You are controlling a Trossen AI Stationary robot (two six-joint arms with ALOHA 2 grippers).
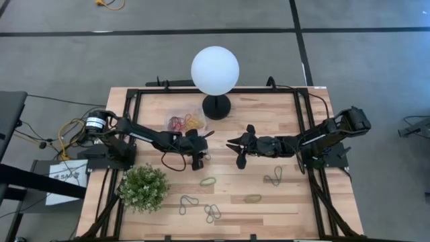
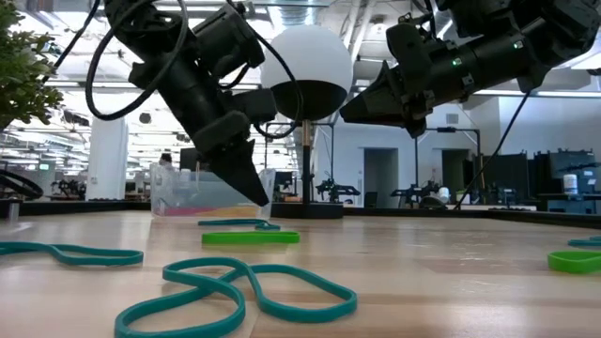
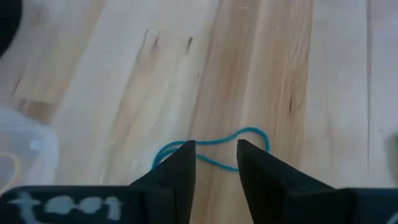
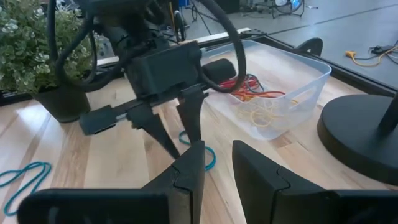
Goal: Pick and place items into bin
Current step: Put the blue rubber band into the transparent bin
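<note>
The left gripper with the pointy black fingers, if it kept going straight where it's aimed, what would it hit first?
Most likely the teal rubber band on the wooden table. The left gripper points down with its fingers apart on either side of that loop, close above the wood.

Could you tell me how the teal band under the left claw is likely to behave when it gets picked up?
The teal band is a thin loop lying flat and kinked on the table, so it will probably droop limply. It looks very light. Being so low, it may slip between the fingers of the open left claw unless pinched right at the wood.
</note>
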